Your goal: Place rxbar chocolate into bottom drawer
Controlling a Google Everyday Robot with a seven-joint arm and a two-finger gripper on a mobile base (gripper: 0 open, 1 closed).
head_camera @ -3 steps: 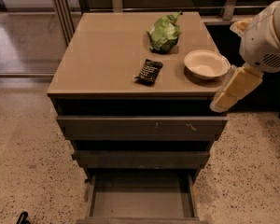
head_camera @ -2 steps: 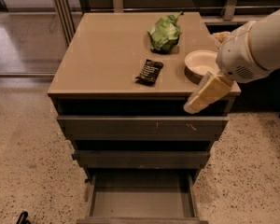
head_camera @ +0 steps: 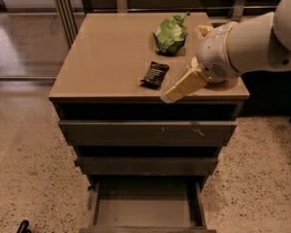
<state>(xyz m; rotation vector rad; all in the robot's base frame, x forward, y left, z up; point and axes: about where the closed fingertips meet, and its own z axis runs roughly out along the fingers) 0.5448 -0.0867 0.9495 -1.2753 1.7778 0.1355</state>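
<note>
The rxbar chocolate [head_camera: 154,75], a small black wrapper with white lettering, lies flat on the cabinet top [head_camera: 106,57], right of the middle and near the front. My gripper [head_camera: 170,94] hangs over the front right of the top, just right of the bar and slightly nearer the edge, not touching it. The bottom drawer [head_camera: 145,208] is pulled out at floor level and nothing shows inside it.
A wrinkly green bag [head_camera: 170,34] sits at the back of the top, behind the bar. My white arm [head_camera: 242,45] covers the right part of the top. The two upper drawers [head_camera: 148,130] are pushed in. Speckled floor lies on both sides.
My arm and gripper have swung left over the cabinet top, toward the bar, and now cover the white bowl. The bar, bag and drawers have not moved.
</note>
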